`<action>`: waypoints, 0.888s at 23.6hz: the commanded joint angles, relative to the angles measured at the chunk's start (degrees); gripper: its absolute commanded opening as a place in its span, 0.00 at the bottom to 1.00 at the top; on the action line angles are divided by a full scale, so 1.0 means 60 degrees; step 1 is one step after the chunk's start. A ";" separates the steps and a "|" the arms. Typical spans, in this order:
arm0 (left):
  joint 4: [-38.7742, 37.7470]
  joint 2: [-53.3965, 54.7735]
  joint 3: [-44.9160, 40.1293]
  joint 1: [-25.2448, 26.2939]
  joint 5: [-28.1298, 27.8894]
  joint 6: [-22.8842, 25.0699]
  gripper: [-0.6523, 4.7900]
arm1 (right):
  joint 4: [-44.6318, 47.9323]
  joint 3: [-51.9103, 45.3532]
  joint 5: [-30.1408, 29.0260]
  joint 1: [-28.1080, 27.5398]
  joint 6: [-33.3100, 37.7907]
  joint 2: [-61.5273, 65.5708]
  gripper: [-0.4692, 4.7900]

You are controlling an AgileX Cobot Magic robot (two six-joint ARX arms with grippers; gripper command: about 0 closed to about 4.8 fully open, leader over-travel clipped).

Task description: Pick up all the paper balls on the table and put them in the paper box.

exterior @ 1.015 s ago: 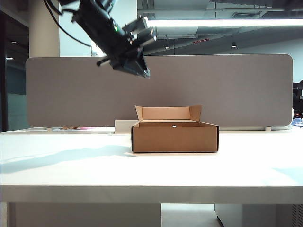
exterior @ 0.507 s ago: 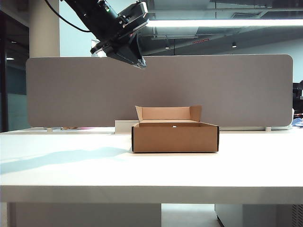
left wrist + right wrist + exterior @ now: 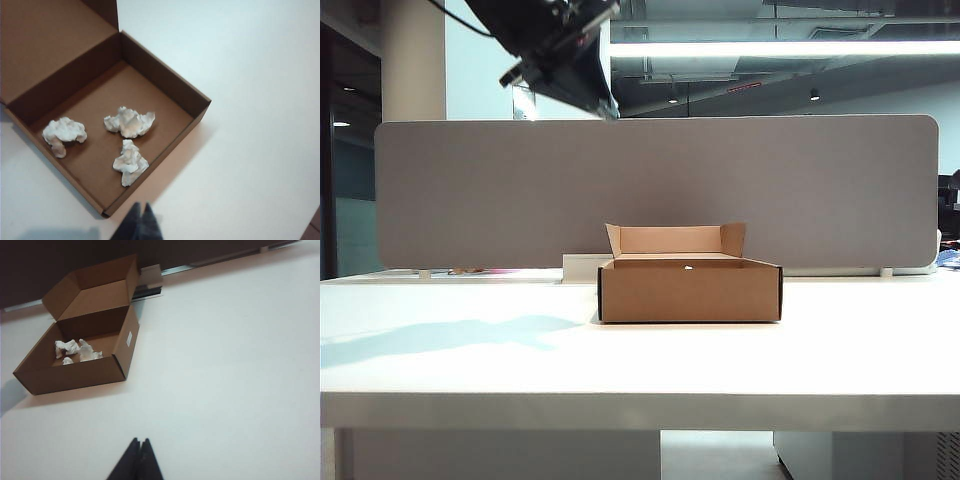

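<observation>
Three paper balls (image 3: 129,122) inside paper box (image 3: 165,82), on its floor | exterior: left gripper (image 3: 588,92) high above table (image 3: 470,370), up-left of box, clenched, empty | left wrist: balls below and ahead of pinched tips | right wrist: right gripper (image 3: 139,450) clenched, empty, box well off; left nearer.

3 paper balls (image 3: 129,122) in paper box (image 3: 165,82) – on table (image 3: 260,100)
</observation>
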 commanded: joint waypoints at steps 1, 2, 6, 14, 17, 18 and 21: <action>0.0087 -0.0372 0.0000 -0.0004 0.0095 0.0124 0.11 | 0.0623 -0.0251 0.0251 0.0004 0.0280 -0.0069 0.08; 0.0080 -0.0484 -0.0011 -0.0004 0.0091 0.0124 0.11 | 0.0739 -0.0379 0.0259 0.0000 0.0280 -0.0066 0.08; 0.0084 -0.1122 -0.0273 -0.0004 0.0091 0.0237 0.11 | 0.1818 -0.1206 0.0226 0.0007 0.0280 -0.0073 0.08; -0.0073 -0.2120 -0.0732 0.0011 -0.0018 0.0601 0.11 | 0.3271 -0.2065 0.0226 0.0007 0.0164 -0.0069 0.08; -0.0189 -0.2419 -0.0732 0.0011 -0.0113 0.0616 0.11 | 0.3399 -0.2295 0.0229 0.0007 0.0084 -0.0069 0.08; -0.0229 -0.2514 -0.0732 0.0011 -0.0197 0.0616 0.11 | 0.3424 -0.2375 0.0229 0.0004 0.0058 -0.0069 0.08; -0.0368 -0.2812 -0.0732 0.0011 -0.0266 0.0619 0.11 | 0.3504 -0.2663 0.0237 0.0004 0.0051 -0.0073 0.08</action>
